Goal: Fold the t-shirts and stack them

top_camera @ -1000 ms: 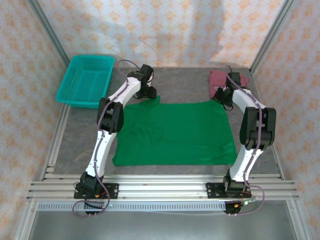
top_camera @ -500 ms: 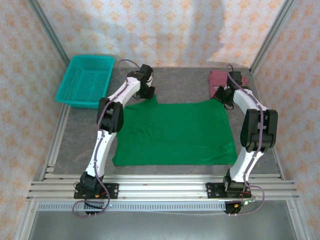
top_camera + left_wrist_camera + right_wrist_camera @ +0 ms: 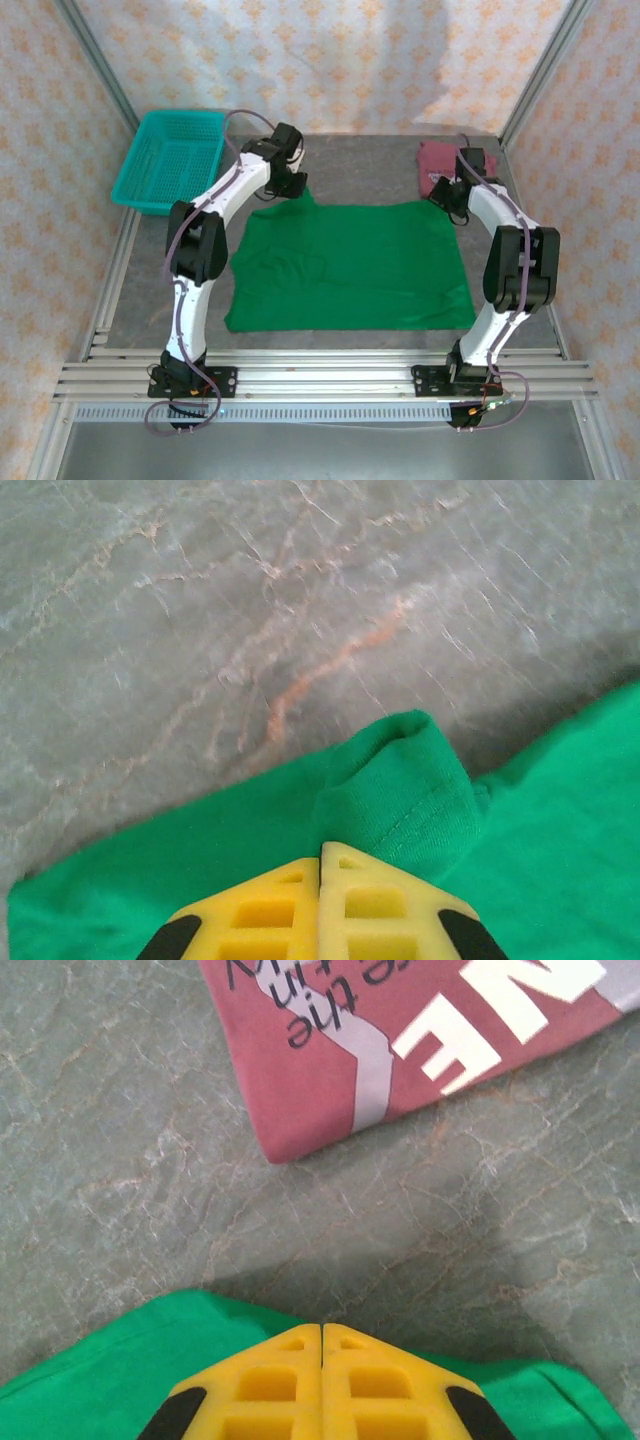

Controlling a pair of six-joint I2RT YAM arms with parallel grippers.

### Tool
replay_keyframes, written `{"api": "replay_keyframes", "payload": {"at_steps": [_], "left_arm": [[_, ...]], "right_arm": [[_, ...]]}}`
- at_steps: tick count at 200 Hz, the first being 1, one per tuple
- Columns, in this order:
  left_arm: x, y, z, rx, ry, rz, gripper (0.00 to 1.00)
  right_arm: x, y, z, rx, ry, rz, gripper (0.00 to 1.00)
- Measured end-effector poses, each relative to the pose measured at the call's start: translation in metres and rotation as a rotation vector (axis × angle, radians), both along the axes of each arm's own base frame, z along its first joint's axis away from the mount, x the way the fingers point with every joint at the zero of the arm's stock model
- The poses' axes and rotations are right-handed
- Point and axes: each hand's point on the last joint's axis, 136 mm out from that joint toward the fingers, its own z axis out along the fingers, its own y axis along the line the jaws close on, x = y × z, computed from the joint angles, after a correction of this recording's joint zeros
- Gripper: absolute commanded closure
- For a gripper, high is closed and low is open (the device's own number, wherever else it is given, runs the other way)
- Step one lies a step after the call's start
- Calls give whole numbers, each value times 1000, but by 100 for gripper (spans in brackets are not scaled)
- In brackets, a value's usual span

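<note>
right wrist, maroon shirt [image 3: 300, 1100] cut off at top

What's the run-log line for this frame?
phase: grasp for fold | left jaws: shut on green t-shirt far-left corner | right jaws: shut on its far-right corner | maroon t-shirt: folded, far right
</note>
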Motion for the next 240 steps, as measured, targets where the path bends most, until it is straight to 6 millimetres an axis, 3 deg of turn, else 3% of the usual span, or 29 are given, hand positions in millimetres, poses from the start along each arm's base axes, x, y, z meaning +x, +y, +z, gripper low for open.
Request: {"api": "replay_keyframes", "payload": {"at_steps": [24,38,55,72,89,110,135,153,168,195,217,240], "left_arm": [[-41,-13,-4,14,12,-22,97],[-73,-19,-17,16,44,-23,96],[-116,-22,-39,9,104,-6,87],[-153,-15,-62,11,170,44,61],[-173,-7,-67,5,203,87,40],[-166,-7,-36,-47,129,148,26],[-137,-8,26,-157,-2,245,26],[-114,0,46,-204,-39,324,29],[-103,9,38,-194,-13,381,31],[-92,11,1,-135,82,430,35],[-86,3,-20,-88,138,426,36],[-76,-11,-25,-53,141,399,40]], "right_arm": [[-10,0,-2,4,8,-8,100],[-17,1,-3,8,12,-12,100],[-23,2,-5,17,18,-19,100],[-29,3,-10,28,24,-22,100],[-36,6,-18,42,43,-25,100],[-42,7,-25,53,59,-27,100],[-43,8,-27,60,59,-26,100],[-41,9,-25,61,48,-24,100],[-41,9,-24,65,45,-22,100],[-41,11,-24,70,45,-19,100],[-41,11,-24,70,45,-18,100],[-41,11,-24,70,45,-17,100]]}}
